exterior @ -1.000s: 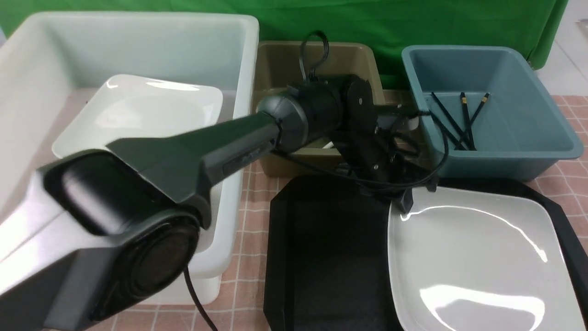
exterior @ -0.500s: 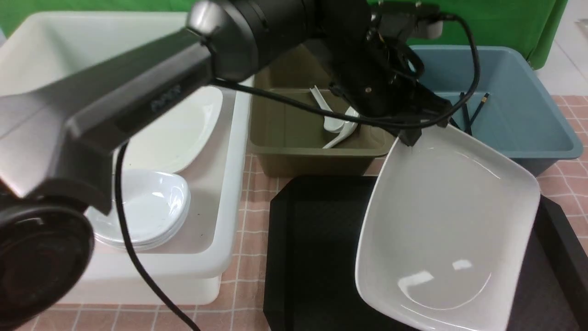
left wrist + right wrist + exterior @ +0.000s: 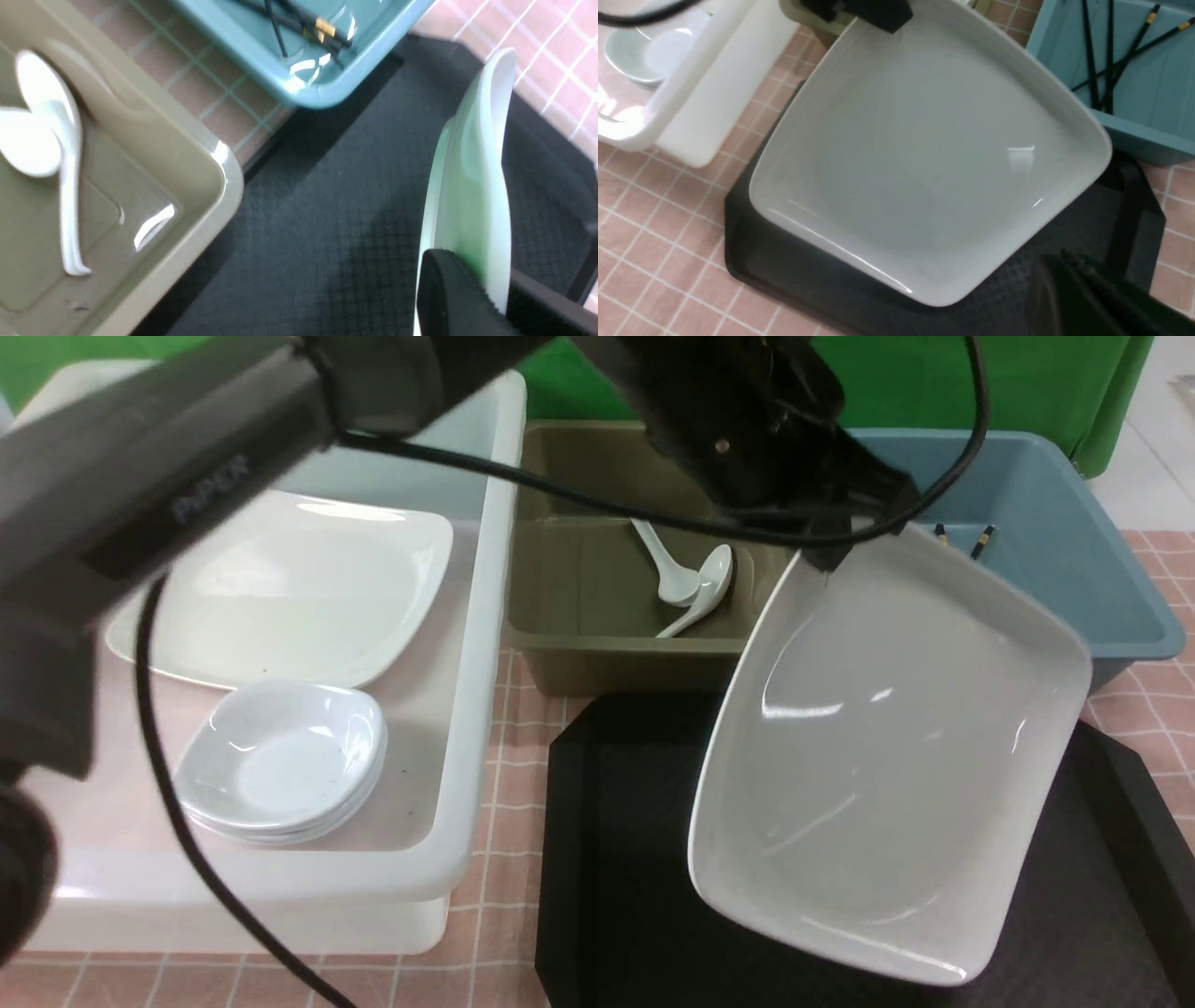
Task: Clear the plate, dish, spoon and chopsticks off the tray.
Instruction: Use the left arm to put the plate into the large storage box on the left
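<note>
Front view: left pincer (image 3: 826,555) clamped on plate's (image 3: 887,756) far rim, plate tilted above tray (image 3: 616,859). Spoons (image 3: 695,583) in olive tub (image 3: 579,653), chopsticks (image 3: 980,537) in blue tub (image 3: 1120,616), dishes (image 3: 280,775) in white tub (image 3: 448,859). Only plate left, prob. Right pincer (image 3: 1064,275) together, empty.

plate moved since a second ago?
Yes. The plate lay flat on the tray; now the left gripper holds its far corner up, overlapping the blue tub.

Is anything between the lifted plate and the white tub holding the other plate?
Only the white tub itself: its side wall facing the tray stands between, and the plate, gripped by the left gripper, must pass over it.
</note>
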You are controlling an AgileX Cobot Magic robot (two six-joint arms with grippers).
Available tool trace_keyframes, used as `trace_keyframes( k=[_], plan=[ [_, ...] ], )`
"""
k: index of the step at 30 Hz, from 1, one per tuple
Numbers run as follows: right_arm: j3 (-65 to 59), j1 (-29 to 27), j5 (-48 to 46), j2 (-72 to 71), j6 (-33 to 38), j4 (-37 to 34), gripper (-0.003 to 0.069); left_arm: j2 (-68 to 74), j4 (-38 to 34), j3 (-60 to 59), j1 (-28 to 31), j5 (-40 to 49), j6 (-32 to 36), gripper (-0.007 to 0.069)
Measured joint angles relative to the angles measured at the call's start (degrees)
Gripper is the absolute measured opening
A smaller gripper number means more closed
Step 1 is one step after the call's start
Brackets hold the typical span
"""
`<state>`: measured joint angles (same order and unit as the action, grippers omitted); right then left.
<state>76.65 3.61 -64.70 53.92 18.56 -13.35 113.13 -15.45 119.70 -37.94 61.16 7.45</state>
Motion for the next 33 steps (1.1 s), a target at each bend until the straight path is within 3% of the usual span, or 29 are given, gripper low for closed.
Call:
trace_keyframes(
  k=[9, 12, 17, 21, 23, 24, 27, 31, 33],
  plan=[
    [2.1, 0.0, 0.1, 0.0, 1.3, -5.0, 0.003, -3.5, 3.3, 6.8, 3.3, 4.6, 0.0, 0.0011],
    [4.1, 0.0, 0.2, 0.7, 3.9, -9.2, 0.003, -5.0, -0.8, 9.1, 9.1, 5.4, 0.0, 0.0011],
    [10.6, 0.0, -0.1, 6.5, 8.3, -18.4, 0.003, -8.2, -13.3, 10.6, 27.0, 6.1, 1.2, 0.0011],
    [16.2, 0.3, -0.1, 11.7, 9.0, -21.7, 0.003, -8.7, -19.2, 10.8, 40.0, 7.0, 1.7, 0.0011],
    [18.2, 1.3, -0.1, 13.5, 9.0, -21.9, 0.003, -8.7, -20.6, 10.4, 43.7, 6.9, 1.7, 0.0011],
    [20.5, 3.6, -0.1, 15.5, 8.9, -22.0, 0.003, -8.7, -21.4, 9.5, 48.7, 6.4, 1.7, 0.0011],
    [23.2, 8.8, -0.1, 18.2, 7.8, -21.3, 0.003, -8.7, -22.0, 6.3, 54.9, 4.8, 1.7, 0.0011],
    [25.6, 16.7, 0.1, 21.8, 5.6, -17.3, 0.003, -8.8, -22.2, 0.3, 59.8, 1.1, 1.7, 0.0015],
    [26.8, 21.4, 0.4, 24.2, 3.3, -11.9, 0.003, -9.1, -22.4, -3.9, 61.3, -3.1, 1.6, 0.0015]
  ],
)
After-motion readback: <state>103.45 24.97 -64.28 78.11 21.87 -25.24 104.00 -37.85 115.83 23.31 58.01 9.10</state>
